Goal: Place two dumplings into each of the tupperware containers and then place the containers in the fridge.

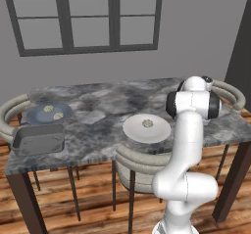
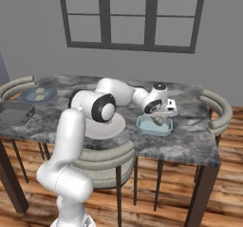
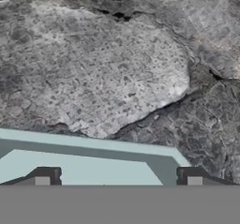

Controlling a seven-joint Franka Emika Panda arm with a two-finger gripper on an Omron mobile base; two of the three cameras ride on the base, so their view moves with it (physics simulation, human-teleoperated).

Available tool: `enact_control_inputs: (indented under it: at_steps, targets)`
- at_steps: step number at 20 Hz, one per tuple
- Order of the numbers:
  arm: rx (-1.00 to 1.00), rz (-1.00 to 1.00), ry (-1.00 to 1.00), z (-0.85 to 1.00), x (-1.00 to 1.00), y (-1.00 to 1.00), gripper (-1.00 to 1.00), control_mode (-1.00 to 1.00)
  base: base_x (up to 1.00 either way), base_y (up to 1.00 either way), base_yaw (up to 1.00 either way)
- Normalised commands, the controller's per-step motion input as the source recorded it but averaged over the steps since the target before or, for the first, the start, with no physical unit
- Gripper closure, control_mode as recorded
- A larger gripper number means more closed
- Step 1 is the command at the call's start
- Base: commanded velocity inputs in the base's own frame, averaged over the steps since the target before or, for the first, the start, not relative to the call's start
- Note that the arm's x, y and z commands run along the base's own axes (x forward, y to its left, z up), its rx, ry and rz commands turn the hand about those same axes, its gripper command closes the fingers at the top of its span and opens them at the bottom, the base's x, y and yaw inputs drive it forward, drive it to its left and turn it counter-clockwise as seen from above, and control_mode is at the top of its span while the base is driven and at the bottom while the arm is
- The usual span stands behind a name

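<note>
One dumpling sits in the teal tub, which lies flat on the marble table with its long side roughly along the near edge, toward the right end. Gripper hangs just over it, fingers spread wide and holding nothing. Another dumpling rests on the white plate; two more on the blue plate far left, grey tub just nearer. Bare tabletop surrounds the teal tub.

You're getting two base views looking down from behind the arm, left and right, both sharing the marble table ahead of the jaws. The hand view is looking close along the jaws onto the pale teal tub.
</note>
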Motion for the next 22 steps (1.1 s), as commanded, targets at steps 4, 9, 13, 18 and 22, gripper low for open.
enact_control_inputs:
  at_steps: [4, 9, 13, 18, 22]
  targets:
    - [-0.01, 0.0, 0.0, 0.05, -0.21, -0.45, -1.0, -1.0, 0.0, 0.0, 0.0]
    - [-0.02, 0.0, -0.12, 0.18, -0.92, -0.19, -1.0, -1.0, 0.0, 0.0, 0.0]
    - [-0.1, 0.08, -0.2, 0.03, -1.0, 0.23, -1.0, -1.0, 0.0, 0.0, 0.0]
    - [-0.18, 0.13, 0.0, 0.0, -1.0, 1.0, -1.0, -1.0, 0.0, 0.0, 0.0]
    - [-0.23, 0.06, 0.01, 0.05, -0.86, 1.0, -1.0, -1.0, 0.0, 0.0, 0.0]
